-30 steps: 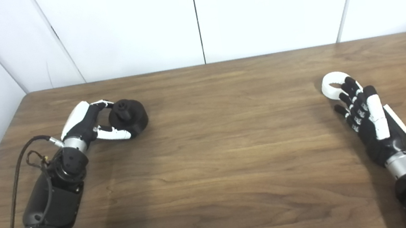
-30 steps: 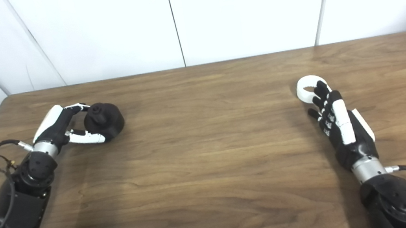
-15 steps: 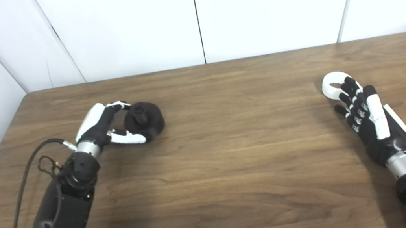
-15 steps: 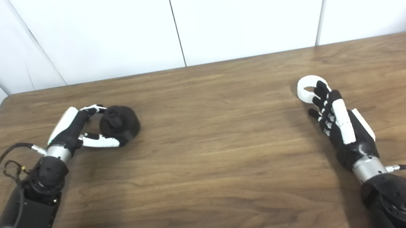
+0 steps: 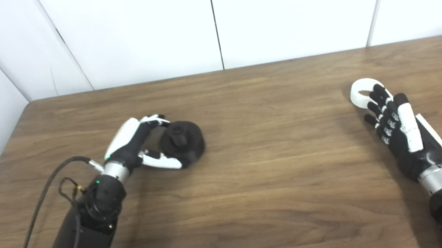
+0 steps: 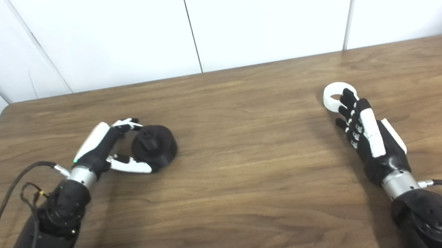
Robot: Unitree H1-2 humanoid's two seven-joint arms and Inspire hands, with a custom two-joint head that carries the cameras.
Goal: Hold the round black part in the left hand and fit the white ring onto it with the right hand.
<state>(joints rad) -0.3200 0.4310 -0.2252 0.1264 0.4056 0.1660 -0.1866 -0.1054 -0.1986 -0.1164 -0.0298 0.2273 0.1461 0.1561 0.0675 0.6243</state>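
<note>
The round black part (image 5: 184,141), a squat disc with a knob on top, sits left of the table's middle. My left hand (image 5: 136,143) is cupped around it, fingers over its far side and thumb along its near side. The white ring (image 5: 359,89) lies flat on the table at the right. My right hand (image 5: 400,130) hovers just in front of the ring, open, with its fingers stretched out. The fingertips (image 6: 346,95) reach over the ring's near rim and hide part of it.
The wooden table (image 5: 279,167) runs up to white wall panels at the back and on the left. A black cable (image 5: 37,201) loops beside my left forearm. A broad stretch of bare wood separates the two hands.
My left hand has carried the black part to the right and a little nearer, toward the table's middle. The right hand and the white ring have stayed where they were.
</note>
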